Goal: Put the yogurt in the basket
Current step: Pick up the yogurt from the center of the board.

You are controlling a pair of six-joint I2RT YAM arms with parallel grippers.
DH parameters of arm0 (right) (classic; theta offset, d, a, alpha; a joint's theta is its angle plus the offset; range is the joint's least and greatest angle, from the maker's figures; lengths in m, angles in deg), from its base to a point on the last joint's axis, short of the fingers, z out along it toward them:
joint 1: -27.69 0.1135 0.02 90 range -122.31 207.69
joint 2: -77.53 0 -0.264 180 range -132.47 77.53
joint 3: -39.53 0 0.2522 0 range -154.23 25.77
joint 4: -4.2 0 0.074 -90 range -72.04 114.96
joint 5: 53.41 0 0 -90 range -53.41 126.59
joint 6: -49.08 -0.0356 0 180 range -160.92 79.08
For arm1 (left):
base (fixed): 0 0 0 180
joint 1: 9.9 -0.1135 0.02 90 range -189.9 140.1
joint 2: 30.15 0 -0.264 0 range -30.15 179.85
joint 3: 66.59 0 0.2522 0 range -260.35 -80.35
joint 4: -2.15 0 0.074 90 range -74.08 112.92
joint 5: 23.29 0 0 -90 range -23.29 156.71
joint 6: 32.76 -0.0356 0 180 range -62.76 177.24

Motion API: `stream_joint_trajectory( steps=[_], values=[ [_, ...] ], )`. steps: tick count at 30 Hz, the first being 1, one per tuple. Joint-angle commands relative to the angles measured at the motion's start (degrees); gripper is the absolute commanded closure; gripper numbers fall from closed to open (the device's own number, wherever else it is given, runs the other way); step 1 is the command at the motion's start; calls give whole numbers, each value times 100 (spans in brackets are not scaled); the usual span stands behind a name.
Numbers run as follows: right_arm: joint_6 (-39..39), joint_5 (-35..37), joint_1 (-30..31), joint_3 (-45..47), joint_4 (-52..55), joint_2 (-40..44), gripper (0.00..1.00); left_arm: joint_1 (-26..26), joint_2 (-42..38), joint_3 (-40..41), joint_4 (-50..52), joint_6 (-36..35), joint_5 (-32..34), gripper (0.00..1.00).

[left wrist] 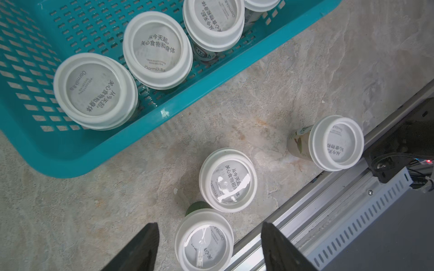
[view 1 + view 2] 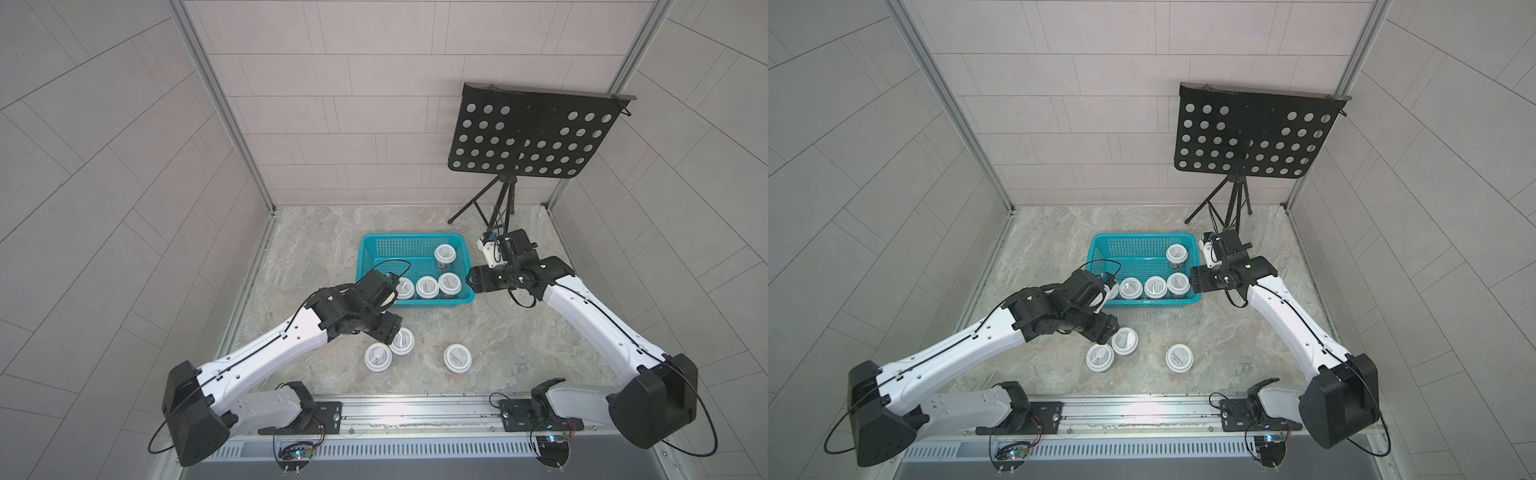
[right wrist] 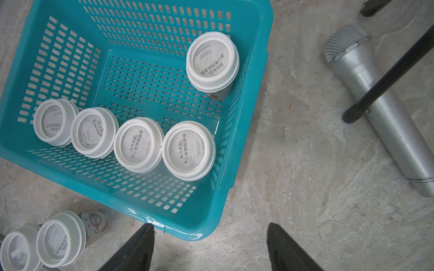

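We see left gripper (image 1: 209, 225) spread astride edge-cropped yogurt cup (image 1: 204, 241), untouched; right gripper (image 3: 211, 225) spread, empty; left arm (image 2: 270, 345) hides basket (image 2: 411, 236) corner.

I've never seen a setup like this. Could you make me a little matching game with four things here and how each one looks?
Things:
1. basket
2. microphone
3. music stand
4. left tool

Descriptions:
a. silver, lying flat
b. open, holding nothing
c. teal, perforated walls
d. black, round holes, standing at the back

Pairs: 1-c, 2-a, 3-d, 4-b
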Motion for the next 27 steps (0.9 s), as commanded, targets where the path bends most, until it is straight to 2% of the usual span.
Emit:
stream_joint_trajectory(
  steps=[1,11,27],
  values=[
    [-86,-64,-47,44,-34,166,21,312,261,-94,141,-175,333,24],
    [-86,-89,-108,101,-34,213,20,732,1066,-323,21,-402,431,24],
    [-93,-151,-165,185,-70,241,21,849,1668,-435,-110,-509,512,25]
  ],
)
